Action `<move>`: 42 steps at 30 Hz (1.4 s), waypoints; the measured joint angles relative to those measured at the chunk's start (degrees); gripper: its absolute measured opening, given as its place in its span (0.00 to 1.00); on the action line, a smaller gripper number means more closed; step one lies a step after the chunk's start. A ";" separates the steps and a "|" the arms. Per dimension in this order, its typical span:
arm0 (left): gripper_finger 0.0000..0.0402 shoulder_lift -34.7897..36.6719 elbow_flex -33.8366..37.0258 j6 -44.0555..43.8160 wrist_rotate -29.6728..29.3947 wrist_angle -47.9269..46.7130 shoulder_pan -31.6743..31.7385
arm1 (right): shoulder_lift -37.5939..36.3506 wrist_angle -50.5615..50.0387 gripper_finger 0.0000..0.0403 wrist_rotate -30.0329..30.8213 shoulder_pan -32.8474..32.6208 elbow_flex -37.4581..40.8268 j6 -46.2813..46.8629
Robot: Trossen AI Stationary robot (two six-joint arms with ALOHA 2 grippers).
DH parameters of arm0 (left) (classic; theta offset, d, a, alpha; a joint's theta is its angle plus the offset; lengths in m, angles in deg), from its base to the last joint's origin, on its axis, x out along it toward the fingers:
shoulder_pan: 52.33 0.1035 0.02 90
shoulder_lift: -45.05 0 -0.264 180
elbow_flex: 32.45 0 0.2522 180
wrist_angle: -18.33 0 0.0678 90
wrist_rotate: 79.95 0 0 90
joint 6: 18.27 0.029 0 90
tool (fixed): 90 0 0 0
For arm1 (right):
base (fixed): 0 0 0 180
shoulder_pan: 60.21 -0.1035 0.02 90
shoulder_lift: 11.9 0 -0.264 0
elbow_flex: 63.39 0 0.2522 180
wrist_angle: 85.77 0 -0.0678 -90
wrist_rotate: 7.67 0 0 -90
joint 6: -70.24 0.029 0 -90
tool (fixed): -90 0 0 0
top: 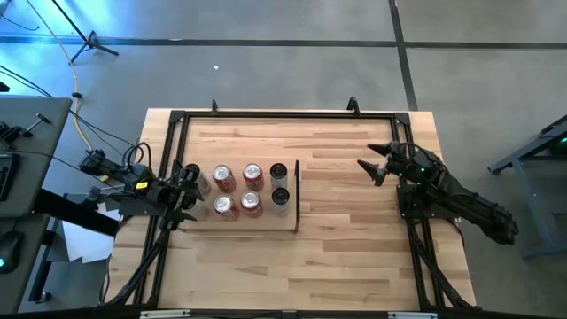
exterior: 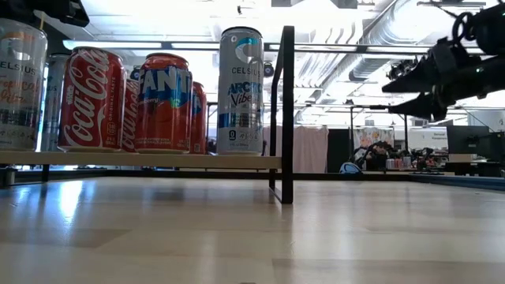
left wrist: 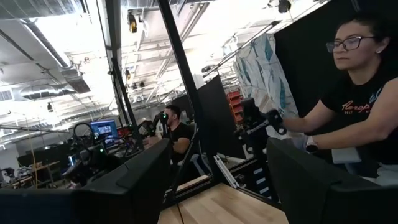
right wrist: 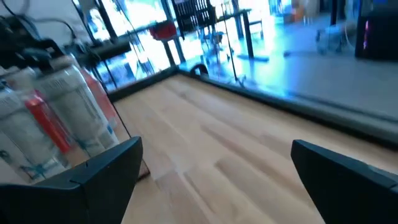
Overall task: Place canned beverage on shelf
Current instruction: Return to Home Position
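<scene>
Now both sets of jaws stand apart: left gripper [top: 190, 190] at center-left, just beside the shelf [top: 266, 223] holding upright cans [top: 252, 174]; right gripper [top: 368, 166] at center-right, well apart from it

Red cola can [exterior: 91, 99] with white script, silver can [exterior: 241, 91] with blue lettering, pale-wood shelf [exterior: 158, 161], black strip [exterior: 287, 110]

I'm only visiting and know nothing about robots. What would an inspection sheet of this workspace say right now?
Surface: pale wood table, black frame.
Job's things: shelf holds at least six upright cans in rows.
Clutter: white papers off the table's left edge.
Grippers: left gripper at the shelf's left end, jaws open; right gripper raised right of the shelf, jaws open.
Cables: leads on the floor, left.
Surroundings: seated person, workshop.
</scene>
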 joint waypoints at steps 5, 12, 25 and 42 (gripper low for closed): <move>0.59 0.00 0.00 -0.01 -0.02 -0.02 0.00 | -1.59 -0.15 0.99 0.49 0.04 -0.03 -1.42; 0.59 0.00 0.00 0.00 -0.02 -0.26 0.00 | -1.65 -0.10 0.99 0.75 0.04 -0.03 -1.44; 0.59 0.00 0.00 0.00 -0.02 -0.22 0.00 | -1.29 -0.02 0.99 0.74 0.04 -0.03 -1.44; 0.59 0.00 0.00 0.00 0.00 -0.22 0.00 | -1.13 -0.04 0.99 0.74 0.04 -0.01 -1.44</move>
